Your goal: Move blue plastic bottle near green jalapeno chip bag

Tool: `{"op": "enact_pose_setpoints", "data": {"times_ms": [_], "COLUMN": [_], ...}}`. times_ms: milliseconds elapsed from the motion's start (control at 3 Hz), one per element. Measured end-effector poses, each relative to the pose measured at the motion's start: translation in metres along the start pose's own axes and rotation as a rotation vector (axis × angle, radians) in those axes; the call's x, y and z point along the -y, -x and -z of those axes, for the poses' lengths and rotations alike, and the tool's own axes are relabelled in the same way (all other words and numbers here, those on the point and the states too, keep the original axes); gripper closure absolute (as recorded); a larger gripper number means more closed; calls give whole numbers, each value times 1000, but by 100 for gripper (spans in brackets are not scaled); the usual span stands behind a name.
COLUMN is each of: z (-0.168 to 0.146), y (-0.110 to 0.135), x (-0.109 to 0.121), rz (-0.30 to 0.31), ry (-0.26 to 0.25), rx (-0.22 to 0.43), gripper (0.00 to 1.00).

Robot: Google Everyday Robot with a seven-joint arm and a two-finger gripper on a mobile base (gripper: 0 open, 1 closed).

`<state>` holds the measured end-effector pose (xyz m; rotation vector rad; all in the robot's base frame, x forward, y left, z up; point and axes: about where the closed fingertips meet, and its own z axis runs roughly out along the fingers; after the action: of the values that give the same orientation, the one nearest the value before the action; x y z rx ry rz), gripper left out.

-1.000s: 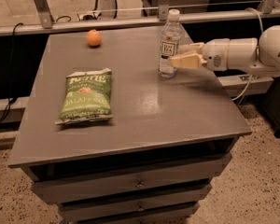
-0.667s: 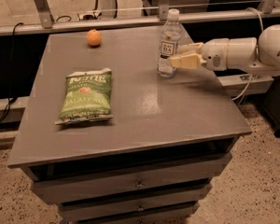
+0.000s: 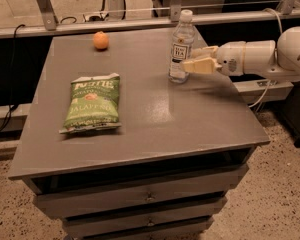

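Observation:
The plastic bottle (image 3: 181,48) is clear with a white cap and a dark-and-white label. It stands upright at the back right of the grey table (image 3: 145,119). The green jalapeno chip bag (image 3: 91,103) lies flat on the left half of the table, well apart from the bottle. My gripper (image 3: 189,64) reaches in from the right on a white arm (image 3: 260,59). Its fingers are closed, with the tips at the bottle's right side at label height. They grip the bottle.
A small orange fruit (image 3: 101,40) sits at the back left of the table. A metal rail (image 3: 140,21) runs behind the table. Drawers (image 3: 150,196) are below the tabletop. The table's right edge lies under my arm.

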<state>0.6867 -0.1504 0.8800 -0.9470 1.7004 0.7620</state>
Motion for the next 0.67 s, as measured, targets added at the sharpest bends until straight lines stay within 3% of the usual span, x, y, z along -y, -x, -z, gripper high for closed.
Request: {"op": "enact_pose_setpoints", "data": {"times_ms": [667], "z": [-52], "y": [63], "x": [-44], "rz": [144], "ry": [146], "rx": [87], "gripper": [100]}}
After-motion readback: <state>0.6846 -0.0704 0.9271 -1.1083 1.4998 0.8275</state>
